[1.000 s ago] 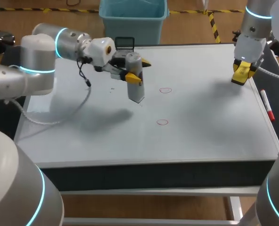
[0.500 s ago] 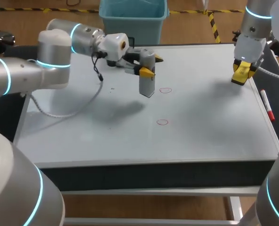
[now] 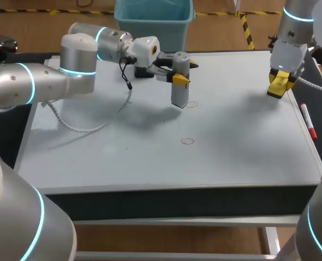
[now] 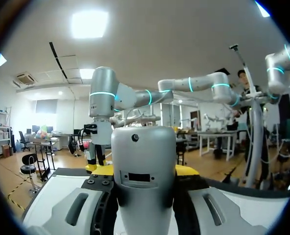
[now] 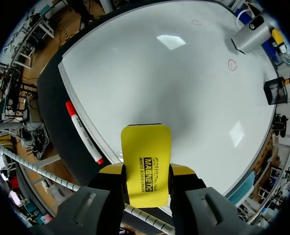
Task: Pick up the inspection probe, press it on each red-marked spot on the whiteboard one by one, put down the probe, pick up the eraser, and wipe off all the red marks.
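Left pincer (image 3: 185, 73): pinching the probe (image 3: 178, 89) from two sides near its top, with a yellow tip at either flank.
Probe: smooth grey casing, block-shaped with a rounded top, held upright. It is over the far middle of the whiteboard (image 3: 242, 157), its lower end just beside a red ring (image 3: 191, 104), on the side toward the left edge.
Contact: none, the probe's foot hangs well clear of the board.
Right pincer (image 5: 146, 169): clamped on the eraser (image 5: 146, 152), a flat yellow slab with rounded corners and black print, held above the far right corner of the table (image 3: 177, 201).
Marks: second red ring (image 3: 188, 141) lies nearer the front edge, unobstructed. Both are thin outlines.
Surroundings: red-and-white marker (image 3: 308, 122) lies along the dark strip at the right edge. Coiled cable (image 3: 93, 126) sags from the left arm (image 3: 41, 81) toward the board.
Obscured: in the left wrist view the probe's own body hides its foot.
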`<state>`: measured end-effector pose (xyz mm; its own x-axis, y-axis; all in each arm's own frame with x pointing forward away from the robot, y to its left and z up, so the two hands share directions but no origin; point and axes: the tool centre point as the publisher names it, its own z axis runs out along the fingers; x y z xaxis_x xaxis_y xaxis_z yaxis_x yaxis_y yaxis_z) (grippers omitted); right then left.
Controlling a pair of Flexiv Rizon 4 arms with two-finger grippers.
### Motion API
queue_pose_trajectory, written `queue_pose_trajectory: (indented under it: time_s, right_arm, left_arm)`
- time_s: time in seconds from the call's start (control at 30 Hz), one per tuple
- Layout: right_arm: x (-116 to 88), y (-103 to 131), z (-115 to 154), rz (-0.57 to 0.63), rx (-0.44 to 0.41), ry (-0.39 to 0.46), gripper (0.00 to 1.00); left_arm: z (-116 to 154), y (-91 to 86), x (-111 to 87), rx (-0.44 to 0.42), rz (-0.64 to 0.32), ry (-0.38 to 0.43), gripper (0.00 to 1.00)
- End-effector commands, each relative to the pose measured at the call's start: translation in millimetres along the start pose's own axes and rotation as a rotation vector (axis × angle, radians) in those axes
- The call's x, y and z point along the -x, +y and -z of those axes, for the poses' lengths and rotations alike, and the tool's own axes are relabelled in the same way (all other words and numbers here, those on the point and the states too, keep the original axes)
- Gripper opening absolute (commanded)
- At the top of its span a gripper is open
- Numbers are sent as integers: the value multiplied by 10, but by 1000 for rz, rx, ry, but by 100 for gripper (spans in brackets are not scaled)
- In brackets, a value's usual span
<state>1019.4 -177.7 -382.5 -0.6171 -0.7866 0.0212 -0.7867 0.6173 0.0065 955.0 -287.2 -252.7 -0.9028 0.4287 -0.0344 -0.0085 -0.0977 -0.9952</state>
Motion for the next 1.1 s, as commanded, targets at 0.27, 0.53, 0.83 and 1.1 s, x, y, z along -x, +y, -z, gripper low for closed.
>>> queue_pose_trajectory:
  time_s: [0.27, 0.53, 0.83, 1.1]
  right_arm:
    - [2, -14, 4, 2, 0, 3, 0]
    - [2, -14, 4, 2, 0, 3, 0]
    - [2, -14, 4, 2, 0, 3, 0]
    - [2, -14, 4, 2, 0, 3, 0]
  left_arm:
    - [-152, 150, 234, -18, 2, 101, 0]
    - [-219, 249, 258, -28, -1, 104, 0]
    - [-180, 320, 311, -29, -3, 94, 0]
    - [-168, 369, 336, -31, 17, 86, 0]
